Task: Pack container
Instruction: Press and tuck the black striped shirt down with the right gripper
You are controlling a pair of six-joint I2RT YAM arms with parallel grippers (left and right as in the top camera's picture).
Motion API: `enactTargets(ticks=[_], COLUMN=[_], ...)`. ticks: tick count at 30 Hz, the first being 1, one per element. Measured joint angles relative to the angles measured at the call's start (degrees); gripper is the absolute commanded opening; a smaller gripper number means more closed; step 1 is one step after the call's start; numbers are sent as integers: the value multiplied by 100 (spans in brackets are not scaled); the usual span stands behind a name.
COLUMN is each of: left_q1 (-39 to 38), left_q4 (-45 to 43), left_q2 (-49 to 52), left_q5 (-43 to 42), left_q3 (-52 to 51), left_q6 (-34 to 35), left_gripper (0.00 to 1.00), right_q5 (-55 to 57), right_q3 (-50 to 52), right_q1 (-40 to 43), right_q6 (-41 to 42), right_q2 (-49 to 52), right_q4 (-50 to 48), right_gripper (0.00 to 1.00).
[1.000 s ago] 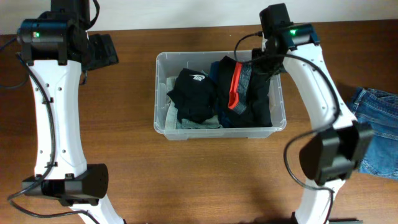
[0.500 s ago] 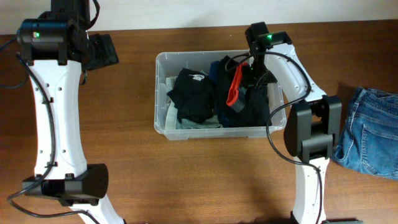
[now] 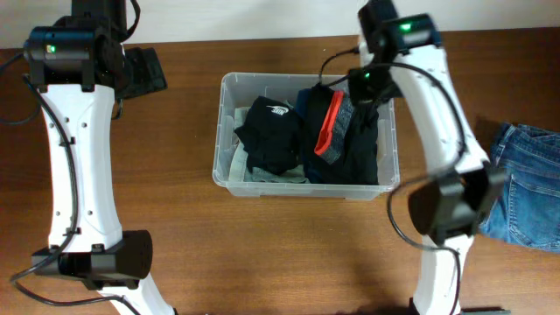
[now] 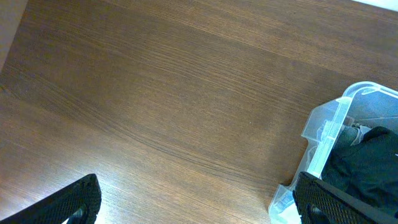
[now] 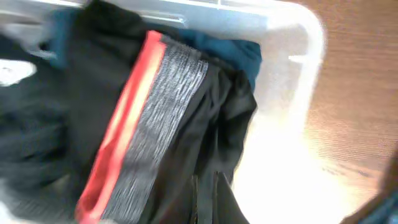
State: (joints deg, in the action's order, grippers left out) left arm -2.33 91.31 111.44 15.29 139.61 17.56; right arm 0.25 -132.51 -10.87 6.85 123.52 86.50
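Note:
The clear container (image 3: 224,131) sits mid-table with folded dark clothes inside, among them a black garment with a white logo (image 3: 273,131). My right gripper (image 3: 365,89) is over the container's far right corner. It is shut and empty above a black garment with a red and grey waistband (image 3: 332,122), which lies in the right half. In the right wrist view its fingertips (image 5: 205,199) are above black fabric beside the waistband (image 5: 146,118), near the container's corner (image 5: 308,43). My left gripper (image 4: 199,210) is open over bare wood, left of the container (image 4: 329,124).
Blue jeans (image 3: 525,188) lie on the table at the right edge. The dark object (image 3: 144,72) at the far left is the left arm's gripper. Both white arms reach in from the near side.
The right arm has swung back and to the right, and the waistband garment lies more spread out in the bin. The container has shifted slightly left. The left arm has not moved.

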Motion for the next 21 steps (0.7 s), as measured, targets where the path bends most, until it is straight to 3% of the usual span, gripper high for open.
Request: enactTargets(ticks=[9,15,21], left_q1=[0,0,0], left_q4=[0,0,0], left_q2=[0,0,0], left_q5=[0,0,0], left_q3=[0,0,0], left_q6=[0,0,0], left_gripper=[99,99,99], right_q5=[-457,-540,-573], right_q3=[190,1130,2920], right_q1=[-219,-734,-1073], right_q6=[-2,0,175], right_q2=[-483,-463,-422], right_q4=[385,-188,-1541], right_gripper=[4,4,4])
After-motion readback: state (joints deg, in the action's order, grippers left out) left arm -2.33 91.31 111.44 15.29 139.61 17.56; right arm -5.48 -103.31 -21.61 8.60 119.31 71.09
